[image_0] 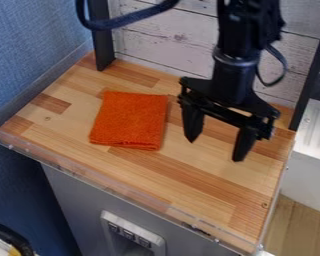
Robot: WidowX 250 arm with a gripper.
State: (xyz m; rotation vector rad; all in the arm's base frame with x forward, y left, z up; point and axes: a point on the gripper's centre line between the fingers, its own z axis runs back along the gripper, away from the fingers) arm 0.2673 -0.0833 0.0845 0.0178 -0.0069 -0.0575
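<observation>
claw [215,150] near folded orange cloth [130,120]

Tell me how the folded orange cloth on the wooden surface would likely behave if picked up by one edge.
The folded orange cloth would probably droop and may unfold, since it lies in soft, flat layers. It looks light for its size, being thin fabric. Its fuzzy-looking texture suggests it would be unlikely to slip much.

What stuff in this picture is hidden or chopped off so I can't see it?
- Camera view: the underside of the orange cloth, hidden by the cloth itself.
- Camera view: the rest of the black arm, cut off by the top edge.
- Camera view: part of the whitish boards, behind the arm.
</observation>
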